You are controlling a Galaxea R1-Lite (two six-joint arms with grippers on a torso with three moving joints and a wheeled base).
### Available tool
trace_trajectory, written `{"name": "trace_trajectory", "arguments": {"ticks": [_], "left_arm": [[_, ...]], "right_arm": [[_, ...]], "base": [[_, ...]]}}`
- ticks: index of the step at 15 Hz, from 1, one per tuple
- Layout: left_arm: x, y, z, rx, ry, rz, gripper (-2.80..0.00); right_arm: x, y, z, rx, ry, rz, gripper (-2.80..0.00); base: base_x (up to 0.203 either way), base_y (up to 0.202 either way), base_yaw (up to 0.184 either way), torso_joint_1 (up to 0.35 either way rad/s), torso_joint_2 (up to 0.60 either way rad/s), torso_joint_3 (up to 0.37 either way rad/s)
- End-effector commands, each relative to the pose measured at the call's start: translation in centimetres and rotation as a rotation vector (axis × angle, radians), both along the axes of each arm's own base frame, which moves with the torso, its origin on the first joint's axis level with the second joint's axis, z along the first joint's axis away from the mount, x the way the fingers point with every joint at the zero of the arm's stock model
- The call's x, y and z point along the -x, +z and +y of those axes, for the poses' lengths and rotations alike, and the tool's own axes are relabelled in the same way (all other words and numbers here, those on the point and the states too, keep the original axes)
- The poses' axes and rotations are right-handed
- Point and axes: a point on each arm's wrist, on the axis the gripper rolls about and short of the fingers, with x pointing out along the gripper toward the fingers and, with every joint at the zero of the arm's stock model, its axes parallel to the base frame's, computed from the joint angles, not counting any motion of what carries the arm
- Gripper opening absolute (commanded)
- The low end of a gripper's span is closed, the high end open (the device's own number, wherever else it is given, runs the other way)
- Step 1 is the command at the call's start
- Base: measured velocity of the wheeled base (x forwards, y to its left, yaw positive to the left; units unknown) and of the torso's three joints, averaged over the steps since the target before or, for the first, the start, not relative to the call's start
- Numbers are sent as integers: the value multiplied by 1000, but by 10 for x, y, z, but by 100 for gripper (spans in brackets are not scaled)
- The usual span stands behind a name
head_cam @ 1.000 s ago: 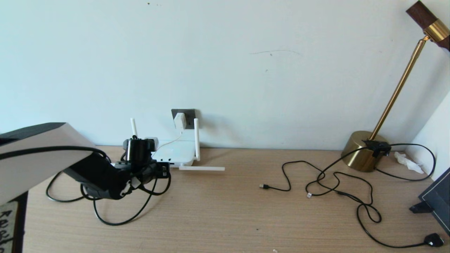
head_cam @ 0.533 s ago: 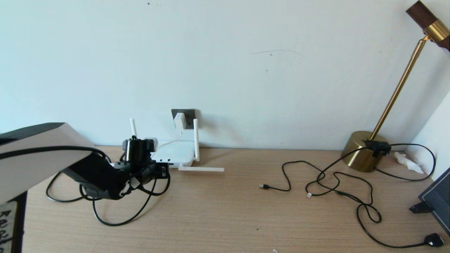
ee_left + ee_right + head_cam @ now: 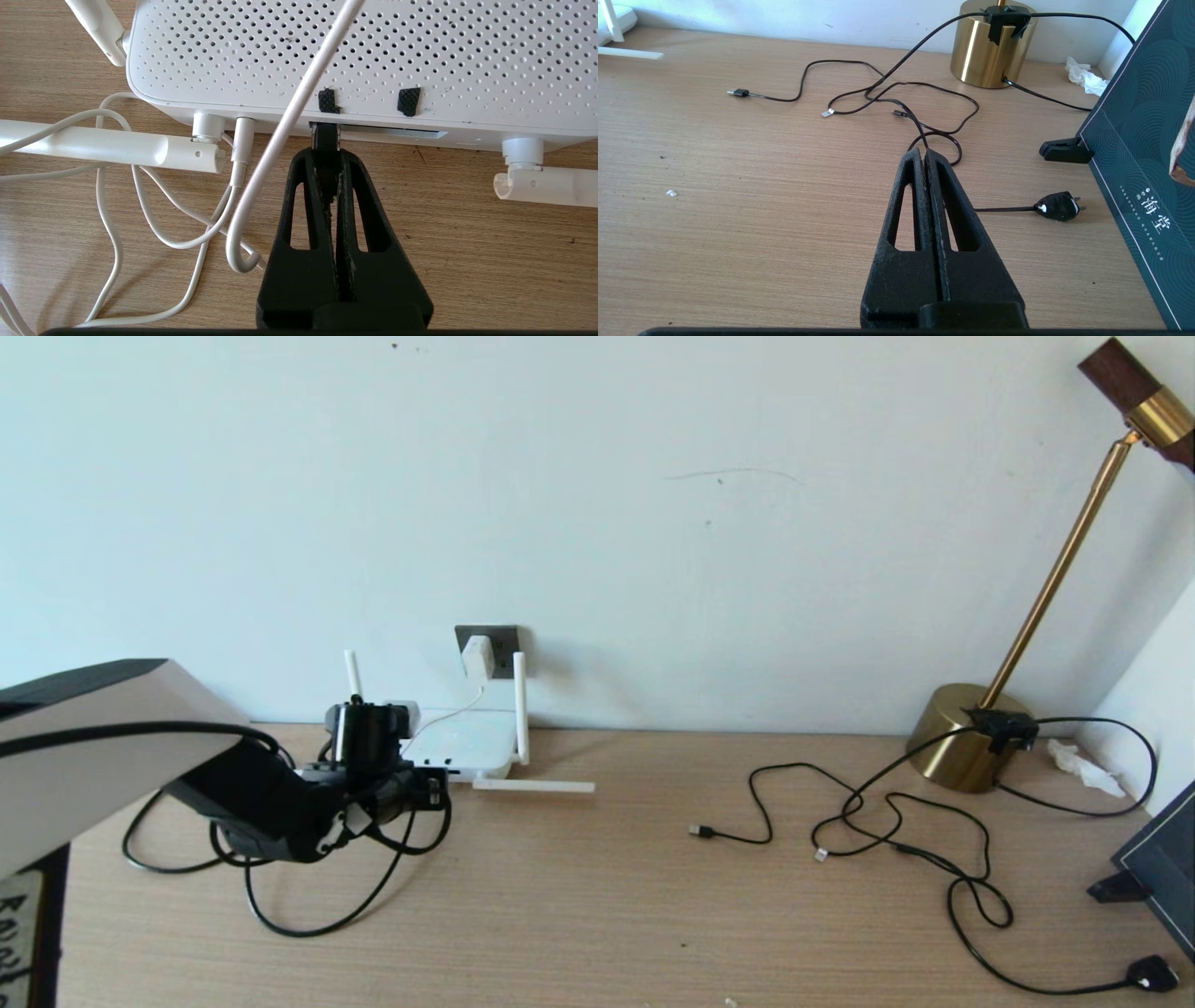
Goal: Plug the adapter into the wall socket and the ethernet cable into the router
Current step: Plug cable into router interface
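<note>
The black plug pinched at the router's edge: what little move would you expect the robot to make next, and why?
Probably a short push straight in. The left gripper is shut on the ethernet cable, whose tip sits at the mouth of a port slot on the router; whether it has seated cannot be told. The adapter is already in the wall socket.
</note>
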Motion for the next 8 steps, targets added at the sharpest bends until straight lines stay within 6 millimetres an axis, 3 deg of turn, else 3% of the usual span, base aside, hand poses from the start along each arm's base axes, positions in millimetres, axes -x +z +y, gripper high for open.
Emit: {"name": "trace_trajectory", "arguments": {"ticks": [1, 7, 8], "left_arm": [[0, 2, 0, 1, 2, -11, -280], [-1, 2, 0, 4, 1, -17, -280], [-1, 2, 0, 4, 1, -17, 0]], "right_arm": [[0, 0, 0, 1, 1, 0, -280], [0, 0, 0, 1, 0, -1, -280], [0, 0, 0, 1, 0, -1, -280]], "base": [[0, 0, 0, 0, 0, 0], [0, 0, 0, 0, 0, 0], [0, 0, 0, 0, 0, 0]]}}
